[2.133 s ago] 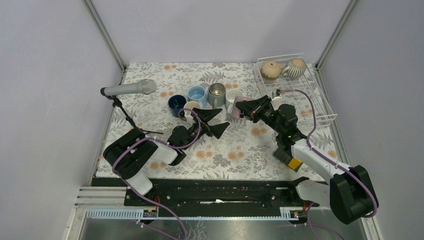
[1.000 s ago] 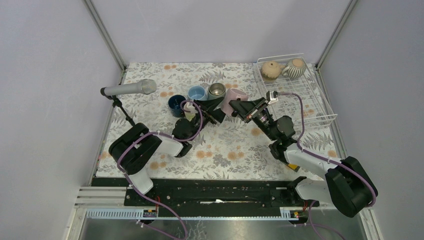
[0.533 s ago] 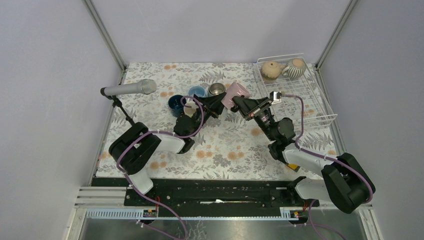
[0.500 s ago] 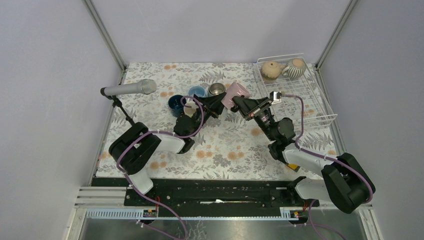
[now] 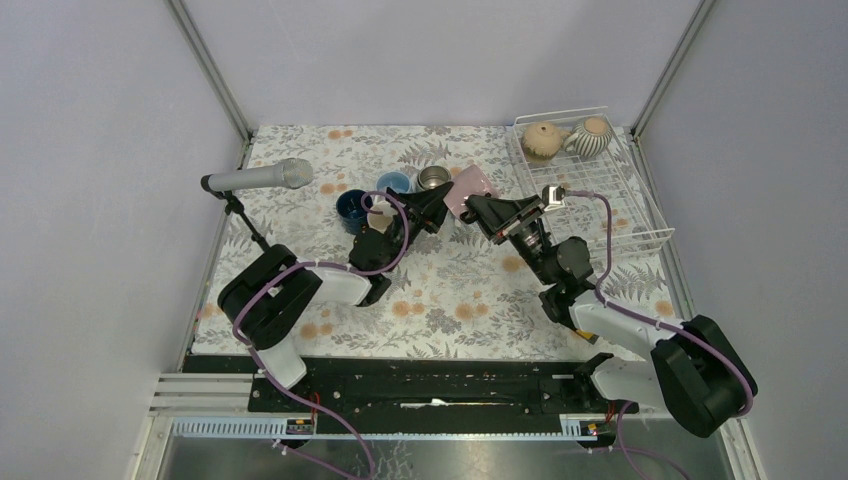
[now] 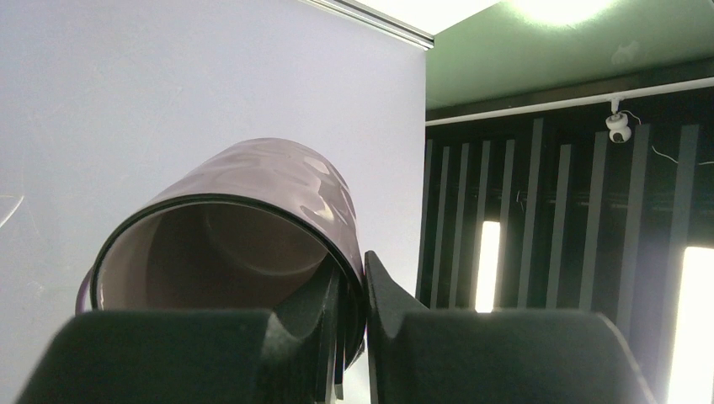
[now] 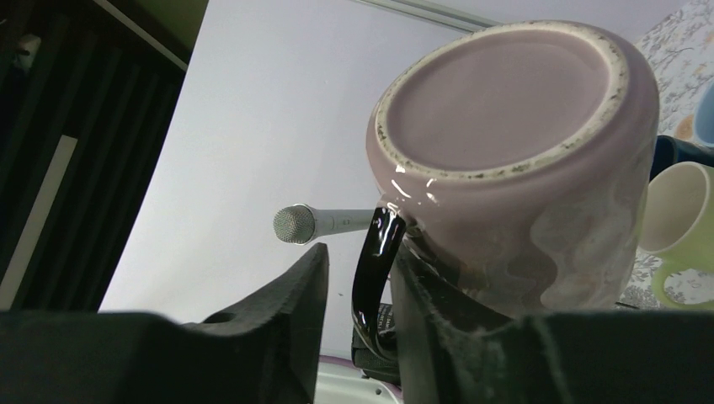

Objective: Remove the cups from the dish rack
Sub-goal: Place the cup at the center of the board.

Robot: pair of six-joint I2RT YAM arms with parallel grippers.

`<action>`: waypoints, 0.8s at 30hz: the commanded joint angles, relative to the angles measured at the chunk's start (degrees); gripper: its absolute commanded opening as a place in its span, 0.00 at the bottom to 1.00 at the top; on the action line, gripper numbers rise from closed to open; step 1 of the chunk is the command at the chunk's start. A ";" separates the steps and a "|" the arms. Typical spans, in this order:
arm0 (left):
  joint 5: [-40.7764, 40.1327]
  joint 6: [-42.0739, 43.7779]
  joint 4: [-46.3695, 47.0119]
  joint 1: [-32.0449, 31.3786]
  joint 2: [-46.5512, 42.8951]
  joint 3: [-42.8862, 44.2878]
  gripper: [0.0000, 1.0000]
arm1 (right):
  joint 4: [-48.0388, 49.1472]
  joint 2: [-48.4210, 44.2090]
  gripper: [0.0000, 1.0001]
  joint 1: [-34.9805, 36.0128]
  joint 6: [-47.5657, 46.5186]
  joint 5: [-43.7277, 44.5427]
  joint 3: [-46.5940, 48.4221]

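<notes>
Pink mug (image 5: 470, 190), held on its side in the air to the left of the dish rack (image 5: 655, 236): the rim is clamped by the left claw (image 5: 446, 201), while the base is turned toward the right claw (image 5: 478, 209), by which the handle (image 7: 375, 269) is straddled loosely, with a gap visible.

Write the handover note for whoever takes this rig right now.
Left gripper: shut on the rim of the pink mug.
Right gripper: open, straddling that mug's black handle, a gap on one side.
Done: dark blue mug, light blue mug, metallic grey mug stand on the table.
Left: tan mug and striped mug in the dish rack, far end.
</notes>
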 commanded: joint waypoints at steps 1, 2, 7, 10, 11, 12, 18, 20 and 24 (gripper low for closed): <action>-3.03 -2.09 10.00 -0.36 -1.85 1.59 0.00 | -1.57 -3.16 0.44 0.40 -2.93 1.01 -0.62; -3.25 -2.01 10.03 -0.36 -1.79 1.66 0.00 | -2.19 -3.36 0.45 0.40 -3.03 0.94 -0.73; -3.59 -0.97 10.00 -0.72 -1.53 2.45 0.00 | -3.50 -3.99 0.47 0.38 -2.99 0.75 -1.55; -3.52 -0.06 10.00 -0.70 -1.62 2.12 0.00 | -5.54 -5.02 0.49 0.39 -3.49 0.92 -1.95; -3.36 0.36 9.98 -0.71 -1.64 2.00 0.00 | -6.72 -5.62 0.51 0.42 -4.00 1.00 -1.99; -3.32 0.73 9.92 -0.66 -1.63 1.80 0.00 | -8.17 -6.26 0.53 0.41 -4.59 1.01 -1.85; -2.40 4.56 9.70 -0.66 -1.78 0.19 0.00 | -22.47 -12.44 0.64 0.40 -10.33 2.05 -0.70; -2.07 5.72 9.07 -0.63 -2.00 -0.33 0.00 | -27.59 -14.63 0.67 0.40 -12.44 2.73 -0.26; -1.45 7.85 7.80 -0.59 -2.19 -1.20 0.00 | -35.75 -18.52 0.73 0.43 -15.85 3.55 0.48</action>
